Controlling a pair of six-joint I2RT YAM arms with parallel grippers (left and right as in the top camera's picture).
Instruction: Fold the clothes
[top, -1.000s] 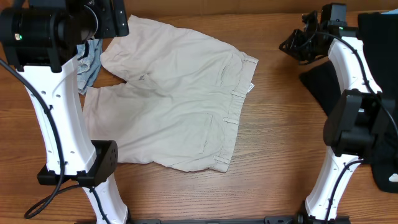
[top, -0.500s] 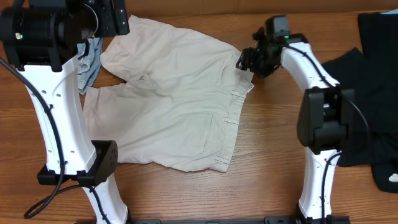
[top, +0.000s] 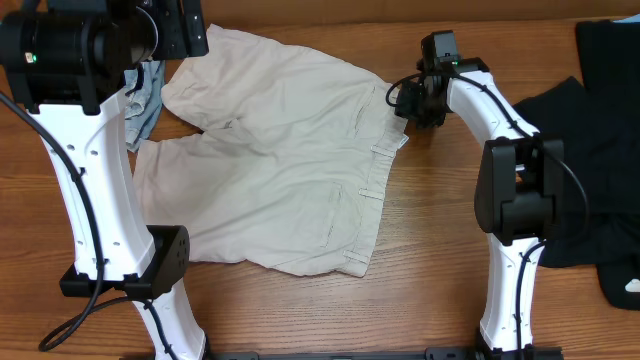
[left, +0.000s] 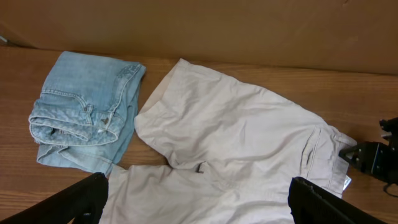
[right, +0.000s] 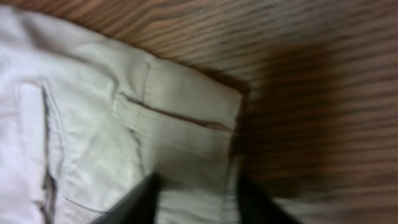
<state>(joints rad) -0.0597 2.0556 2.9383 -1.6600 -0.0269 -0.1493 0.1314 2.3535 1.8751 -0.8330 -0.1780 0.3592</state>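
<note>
Wooden tabletop (top: 440, 250) carried the pale beige cotton shorts (top: 280, 170) flat overhead, right gripper (top: 405, 100) at their far edge; left wrist showed the left gripper (left: 199, 190) gaping, empty; right wrist showed parted jaws astride the waistband corner (right: 193, 99), best seated deeper before pinching.

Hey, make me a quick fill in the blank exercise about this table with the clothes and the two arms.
1. The beige shorts lie spread out on the wooden ___.
2. The denim piece beside them is light ___.
3. The right gripper is down at a corner of the shorts' ___.
4. The left gripper hangs above the clothes with its jaws ___.
Missing words: table; blue; waistband; open.
</note>
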